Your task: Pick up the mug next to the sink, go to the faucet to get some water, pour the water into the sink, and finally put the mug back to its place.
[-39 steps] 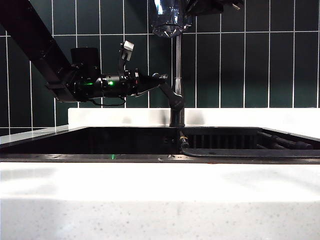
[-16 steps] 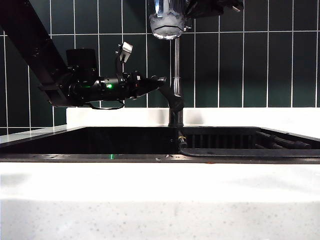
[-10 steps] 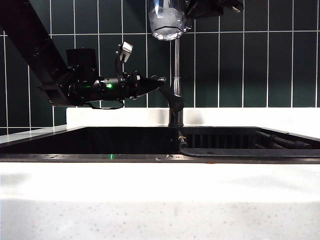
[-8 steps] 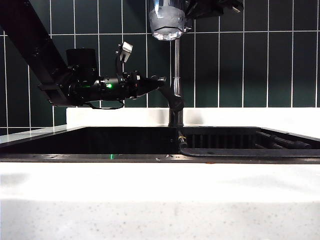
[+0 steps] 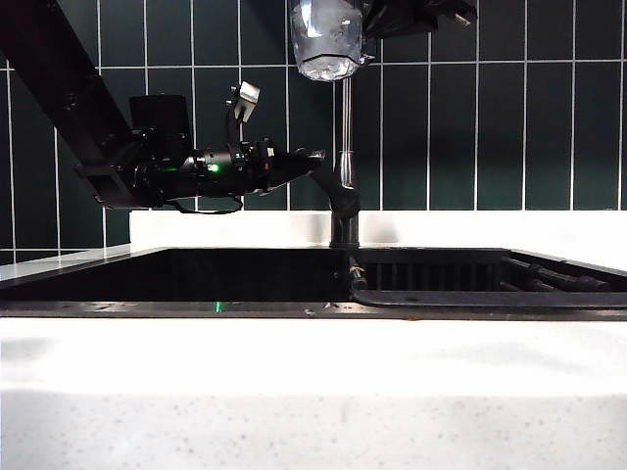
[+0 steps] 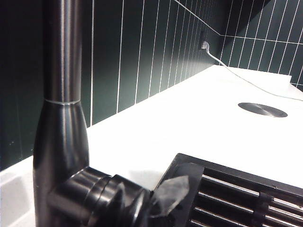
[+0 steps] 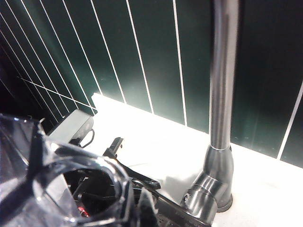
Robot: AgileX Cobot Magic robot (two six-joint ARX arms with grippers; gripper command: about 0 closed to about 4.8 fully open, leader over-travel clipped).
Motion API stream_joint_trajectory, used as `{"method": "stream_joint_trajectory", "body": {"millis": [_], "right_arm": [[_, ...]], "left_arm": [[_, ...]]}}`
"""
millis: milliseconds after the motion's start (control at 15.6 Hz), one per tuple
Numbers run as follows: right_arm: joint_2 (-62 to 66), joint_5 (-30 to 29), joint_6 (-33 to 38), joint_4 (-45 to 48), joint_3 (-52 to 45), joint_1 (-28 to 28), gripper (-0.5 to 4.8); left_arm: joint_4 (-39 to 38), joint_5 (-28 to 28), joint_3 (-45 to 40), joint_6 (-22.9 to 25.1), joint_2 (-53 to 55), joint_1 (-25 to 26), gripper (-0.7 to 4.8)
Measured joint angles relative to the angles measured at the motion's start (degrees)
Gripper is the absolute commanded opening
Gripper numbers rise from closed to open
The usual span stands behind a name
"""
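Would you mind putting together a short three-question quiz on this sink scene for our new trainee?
1. True or false: the mug stands on the countertop beside the sink.
2. What does the left gripper grip? A) the mug B) the lever of the faucet C) nothing
3. Fill in: the right gripper holds the mug high in front of the green ____ wall.

Key:
1. False: it is held high, near the top of the exterior view, above the sink.
2. B: its fingers are closed on the lever at the faucet's side.
3. Tiled.
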Motion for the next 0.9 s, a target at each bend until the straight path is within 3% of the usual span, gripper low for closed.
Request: {"method": "stream_joint_trajectory", "body": {"millis": [256,512,895], "right_arm": [[0.1,0.0,0.0,0.0,0.0,0.1,-0.02],[0.1,0.0,0.0,0.0,0.0,0.1,-0.02],[0.1,0.2,0.0,0.2,0.0,0.1,-0.02]], "left_arm": [[-1.3,0.5,0.4,0.7,-0.1,0.2,-0.06],[-10.8,7.9,13.1,0.4,4.5,1.0,-0.06],[-17.8,8.0,17.6,4.3,5.7,1.1,-0.06]]}}
